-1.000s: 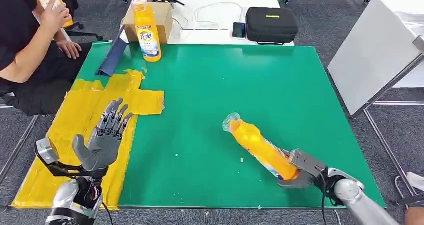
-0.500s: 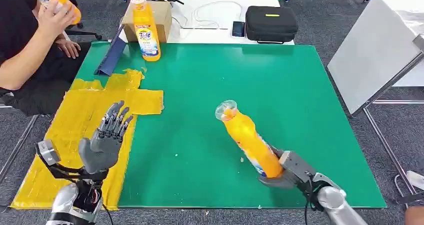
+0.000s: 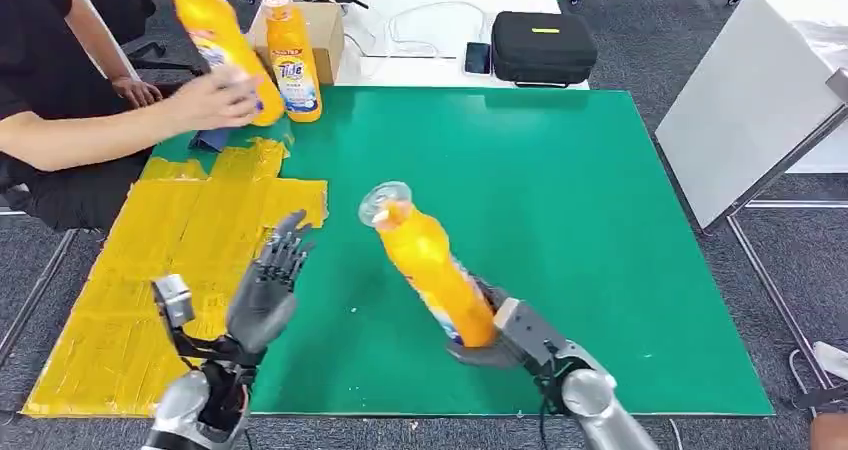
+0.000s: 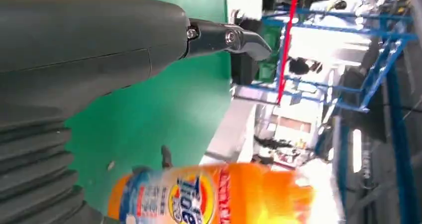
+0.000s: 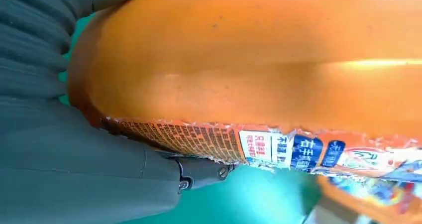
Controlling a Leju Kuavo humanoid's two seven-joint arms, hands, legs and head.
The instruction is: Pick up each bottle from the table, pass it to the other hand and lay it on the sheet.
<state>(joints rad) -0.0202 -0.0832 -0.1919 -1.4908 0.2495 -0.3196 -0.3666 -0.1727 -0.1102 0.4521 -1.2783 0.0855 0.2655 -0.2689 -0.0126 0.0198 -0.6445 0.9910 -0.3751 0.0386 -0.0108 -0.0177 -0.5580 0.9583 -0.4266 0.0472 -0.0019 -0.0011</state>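
On green table (image 3: 560, 190): one bottle (image 3: 432, 267), one yellow sheet (image 3: 150, 270).

"Tide" can be read on the label of the upright orange detergent bottle (image 3: 293, 65) at the far edge of the green desk (image 3: 560, 190), and, turned sideways, on the held bottle (image 4: 214, 196) in the left wrist view; the smaller label print is illegible.
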